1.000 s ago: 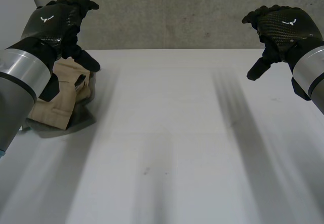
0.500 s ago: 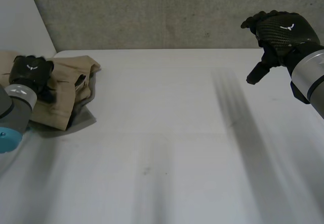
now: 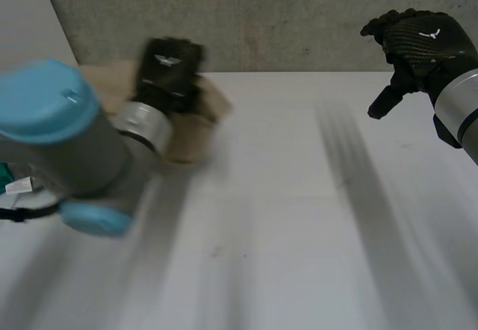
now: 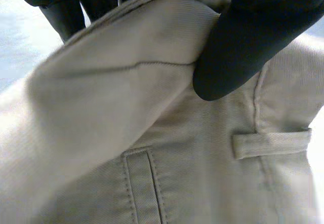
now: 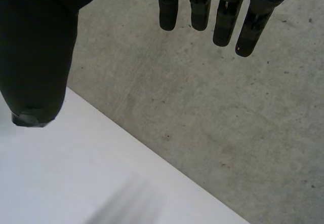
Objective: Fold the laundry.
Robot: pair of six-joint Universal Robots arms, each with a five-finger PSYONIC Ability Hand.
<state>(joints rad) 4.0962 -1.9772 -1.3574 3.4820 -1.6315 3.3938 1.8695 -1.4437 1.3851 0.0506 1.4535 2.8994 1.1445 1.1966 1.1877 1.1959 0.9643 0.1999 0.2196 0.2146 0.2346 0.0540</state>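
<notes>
Now: left hand [image 3: 170,65] clamped on the trousers [image 3: 213,106], right hand [image 3: 422,42] free.

Over the far left part of the table [image 3: 284,218] hangs the beige bundle, and the left hand is holding it up. The wrist view shows its thumb [image 4: 238,57] pressing one side of a raised fold with the fingers behind, so that's a pinch on cloth, close to a belt loop [image 4: 271,144]. The right hand hangs above the table's far right corner, well apart from the trousers, fingers straight and spread wide, holding nothing. So the garment is entirely on the left arm's side. Its long axis can't be read while it's bunched up, and I'd say it needs drawing toward the table's middle before the right hand can reach an edge.
</notes>
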